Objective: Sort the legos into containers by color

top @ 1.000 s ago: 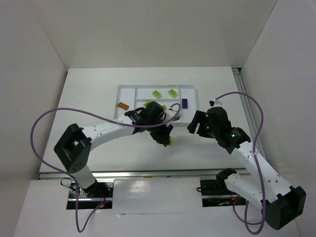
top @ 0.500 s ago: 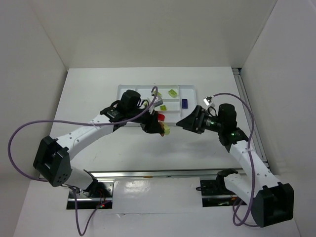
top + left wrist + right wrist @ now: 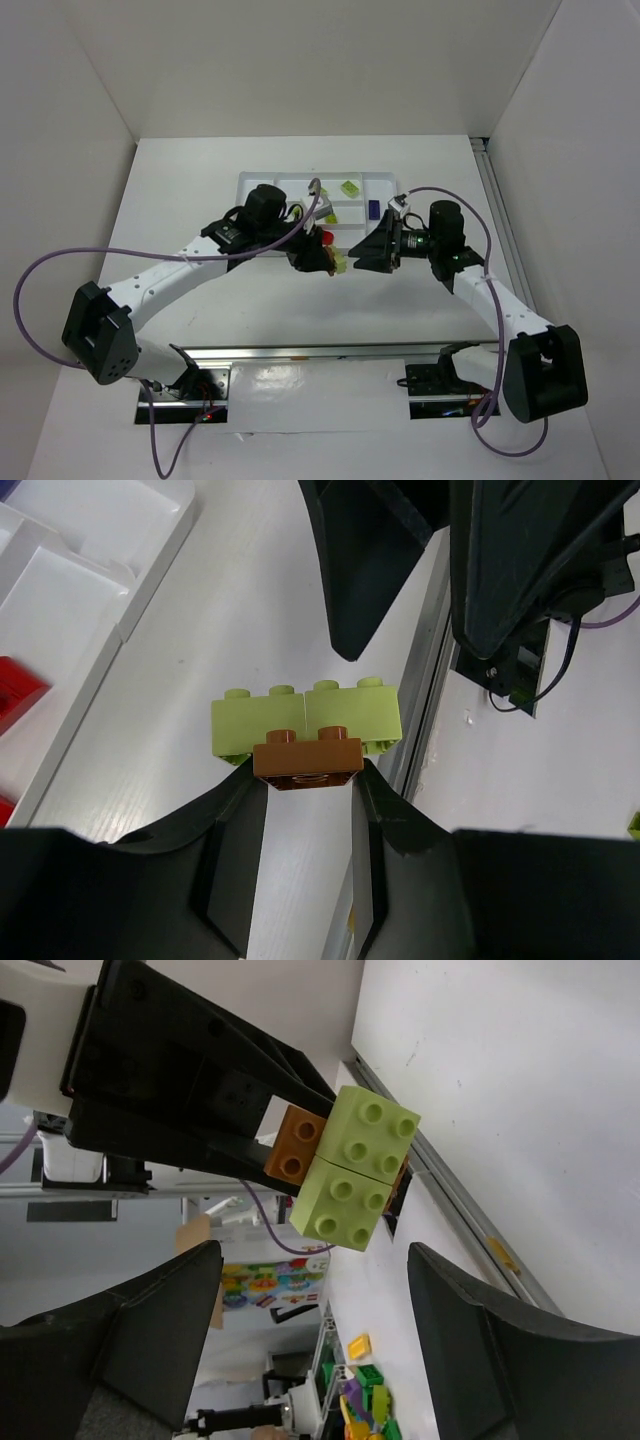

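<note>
Pinching the orange-brown brick (image 3: 306, 763) between its jaws, your left gripper (image 3: 307, 772) holds it just off the near edge of the tray (image 3: 268, 182). Two lime green bricks (image 3: 305, 712) are stuck to it and face your right gripper (image 3: 360, 252), probably so the colours can be pulled apart. The right jaws are spread, lined up with the green pair but short of it. Inside the tray lie a red brick (image 3: 326, 236), a dark blue brick (image 3: 373, 208) and another green brick (image 3: 349, 187). Nothing blocks the gap between the grippers.

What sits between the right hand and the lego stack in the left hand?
Nothing. Right wrist view: bare gap from the open right hand to the lego stack.
</note>
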`<state>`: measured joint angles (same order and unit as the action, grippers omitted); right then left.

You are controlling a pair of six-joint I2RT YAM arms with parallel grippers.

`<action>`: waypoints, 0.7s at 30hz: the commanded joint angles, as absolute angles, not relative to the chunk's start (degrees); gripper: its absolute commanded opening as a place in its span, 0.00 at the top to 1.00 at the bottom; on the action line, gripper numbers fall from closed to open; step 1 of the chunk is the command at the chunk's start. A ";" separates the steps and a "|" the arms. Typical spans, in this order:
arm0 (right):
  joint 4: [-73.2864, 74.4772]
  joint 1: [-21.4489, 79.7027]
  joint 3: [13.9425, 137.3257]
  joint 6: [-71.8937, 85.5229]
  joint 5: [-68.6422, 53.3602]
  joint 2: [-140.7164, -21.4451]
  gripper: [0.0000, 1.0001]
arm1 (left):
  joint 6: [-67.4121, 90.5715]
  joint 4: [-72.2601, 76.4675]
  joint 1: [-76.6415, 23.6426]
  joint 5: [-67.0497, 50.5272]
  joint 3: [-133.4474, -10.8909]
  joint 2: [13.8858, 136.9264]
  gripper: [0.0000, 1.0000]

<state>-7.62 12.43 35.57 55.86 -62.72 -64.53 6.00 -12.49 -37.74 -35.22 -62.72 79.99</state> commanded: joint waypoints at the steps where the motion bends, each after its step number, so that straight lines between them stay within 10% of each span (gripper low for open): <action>1: -10.28 13.62 39.29 56.78 -64.25 -65.48 0.20 | 4.39 -12.22 -38.67 -34.01 -62.93 78.75 1.00; 21: -14.23 18.11 36.56 58.80 -63.11 -71.10 0.27 | 3.87 -12.74 -40.43 -29.97 -63.98 78.75 1.00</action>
<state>-9.50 17.17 36.71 58.52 -62.81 -70.35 4.71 -13.85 -40.12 -29.93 -62.72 79.99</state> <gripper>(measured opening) 0.740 0.451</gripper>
